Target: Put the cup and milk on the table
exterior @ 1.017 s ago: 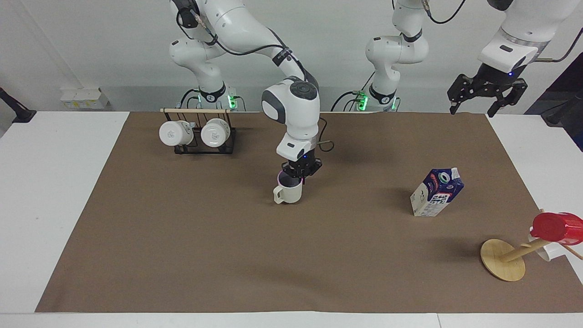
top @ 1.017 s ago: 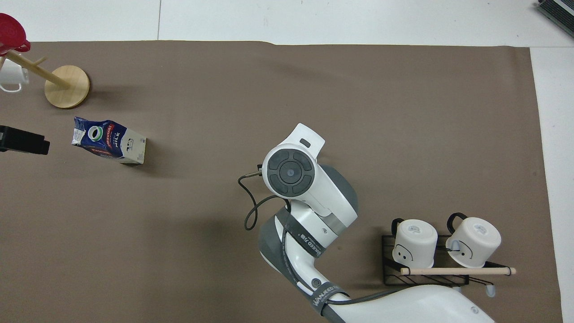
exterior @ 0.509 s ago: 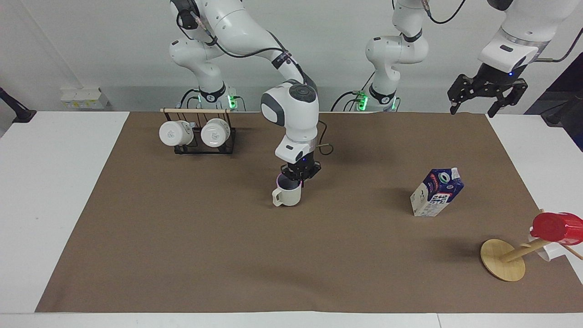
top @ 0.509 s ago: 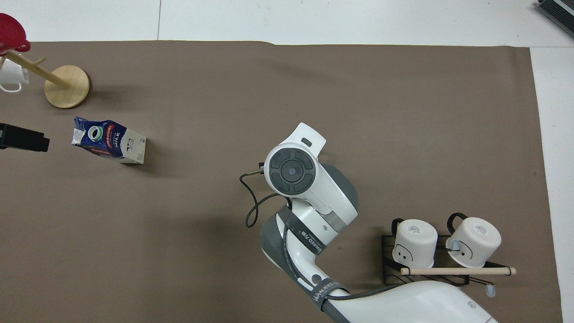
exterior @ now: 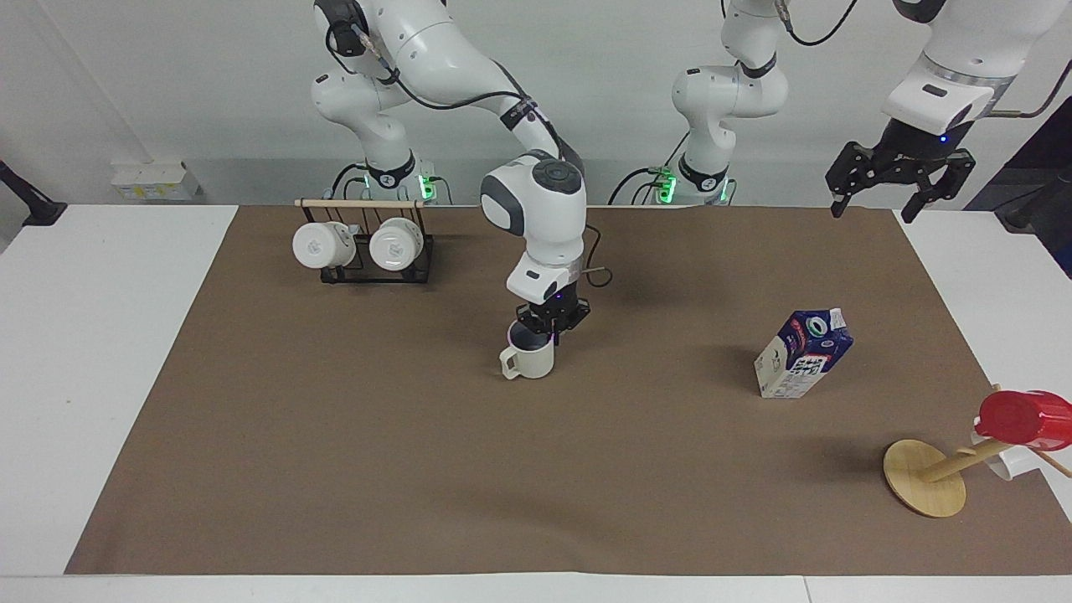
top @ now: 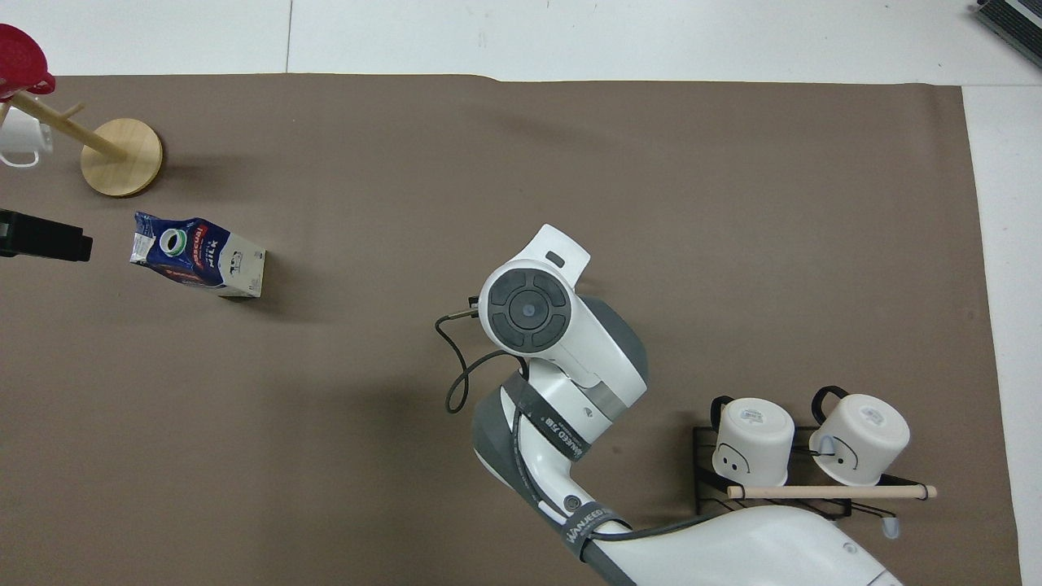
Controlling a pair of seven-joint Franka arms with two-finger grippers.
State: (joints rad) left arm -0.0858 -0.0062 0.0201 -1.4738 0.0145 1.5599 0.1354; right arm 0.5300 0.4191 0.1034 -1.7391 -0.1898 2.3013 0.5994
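The cream-beige cup [exterior: 528, 360] stands upright on the brown paper of the table [exterior: 335, 461] near its middle, handle toward the right arm's end. My right gripper [exterior: 548, 329] points straight down and is just starting to open at the cup's rim. In the overhead view the right arm hides the cup. The milk [exterior: 802, 353] stands on the paper toward the left arm's end; it also shows in the overhead view [top: 199, 264]. My left gripper [exterior: 896, 180] waits open, high over the table's corner at the left arm's end, its tip showing in the overhead view [top: 45, 244].
A black wire rack with two white mugs [exterior: 364, 247] stands near the right arm's base, also in the overhead view [top: 798, 456]. A wooden mug tree [exterior: 925, 477] with a red cup [exterior: 1026, 416] stands farther out than the milk.
My right gripper has lowered the cup a little until it rests on the paper. My left gripper has drifted slightly outward.
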